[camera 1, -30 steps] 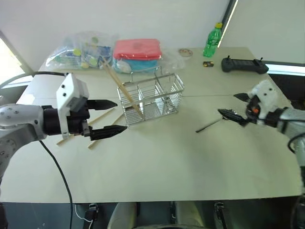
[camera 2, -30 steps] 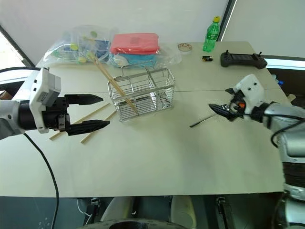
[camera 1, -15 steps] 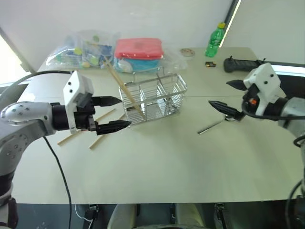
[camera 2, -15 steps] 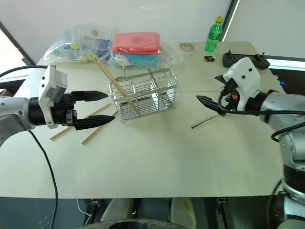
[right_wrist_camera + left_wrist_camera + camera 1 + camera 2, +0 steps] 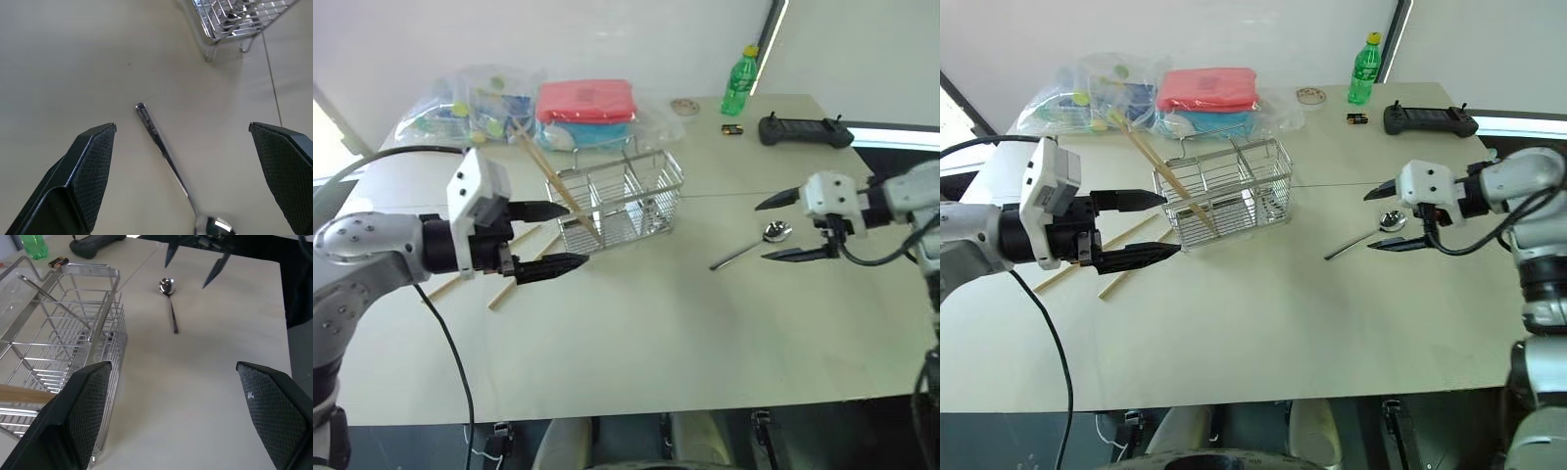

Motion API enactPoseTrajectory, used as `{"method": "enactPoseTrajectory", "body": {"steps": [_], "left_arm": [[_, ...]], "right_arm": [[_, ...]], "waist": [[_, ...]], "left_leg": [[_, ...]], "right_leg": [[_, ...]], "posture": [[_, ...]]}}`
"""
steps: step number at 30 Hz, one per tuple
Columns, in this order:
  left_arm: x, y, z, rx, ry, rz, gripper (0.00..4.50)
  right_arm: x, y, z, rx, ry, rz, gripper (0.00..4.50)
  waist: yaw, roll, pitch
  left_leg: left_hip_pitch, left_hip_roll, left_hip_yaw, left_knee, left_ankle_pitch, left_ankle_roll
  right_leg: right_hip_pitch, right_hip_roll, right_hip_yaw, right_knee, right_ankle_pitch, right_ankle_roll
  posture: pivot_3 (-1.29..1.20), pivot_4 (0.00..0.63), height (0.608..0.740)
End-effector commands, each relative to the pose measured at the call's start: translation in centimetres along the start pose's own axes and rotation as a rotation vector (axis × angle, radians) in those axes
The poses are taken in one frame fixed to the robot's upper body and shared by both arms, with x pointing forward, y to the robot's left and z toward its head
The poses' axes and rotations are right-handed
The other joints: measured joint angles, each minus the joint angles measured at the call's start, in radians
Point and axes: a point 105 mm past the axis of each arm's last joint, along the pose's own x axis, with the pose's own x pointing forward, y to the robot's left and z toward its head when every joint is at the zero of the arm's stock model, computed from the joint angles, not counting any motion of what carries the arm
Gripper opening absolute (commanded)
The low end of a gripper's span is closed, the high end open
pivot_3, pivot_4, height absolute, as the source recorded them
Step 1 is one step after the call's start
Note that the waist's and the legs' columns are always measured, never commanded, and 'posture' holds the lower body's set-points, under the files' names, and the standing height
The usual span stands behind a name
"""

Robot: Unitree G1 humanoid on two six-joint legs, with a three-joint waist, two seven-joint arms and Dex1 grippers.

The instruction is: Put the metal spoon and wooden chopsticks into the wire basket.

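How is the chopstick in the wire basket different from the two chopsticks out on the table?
The chopstick in the basket leans at a slant, its lower end inside the wire basket and its top sticking out above the rim; the two chopsticks on the table lie flat. The first is already put away; the two still lie outside, beside the basket near the left hand. All look like thin, straight, pale wooden sticks.
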Motion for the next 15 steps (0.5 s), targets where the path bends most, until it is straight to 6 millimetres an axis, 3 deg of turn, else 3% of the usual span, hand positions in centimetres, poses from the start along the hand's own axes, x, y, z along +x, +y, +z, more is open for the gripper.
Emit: {"method": "enactPoseTrajectory", "body": {"steps": [1, 8, 15], "left_arm": [[-0.6, -0.9, 1.3, 0.051, 0.009, -0.033, 4.31], [-0.6, -0.7, 1.8, 0.078, 0.033, -0.044, 4.31], [-0.7, -0.8, 2.2, 0.086, 0.033, -0.037, 4.31]], "right_arm": [[0.4, -1.0, -0.1, -0.073, 0.039, 0.03, 4.5], [2.2, -0.5, -1.4, -0.11, 0.113, 0.156, 4.5], [1.7, 0.0, -2.6, -0.219, 0.236, 0.246, 4.5]], "waist": [[0.002, 0.0, 0.0], [0.004, 0.0, 0.001], [-0.004, 0.001, 0.001]], "left_leg": [[0.0, 0.0, 0.0, 0.0, 0.0, 0.0], [0.0, -0.001, -0.001, 0.0, 0.001, -0.002], [0.001, -0.001, -0.001, 0.0, 0.001, -0.002]], "right_leg": [[0.0, 0.0, 0.0, 0.0, 0.0, 0.0], [0.001, 0.0, 0.0, 0.0, 0.0, 0.0], [0.0, 0.0, 0.001, 0.001, 0.001, 0.002]], "posture": [[0.0, 0.15, 0.692], [0.0, 0.15, 0.692], [0.0, 0.15, 0.692]]}}
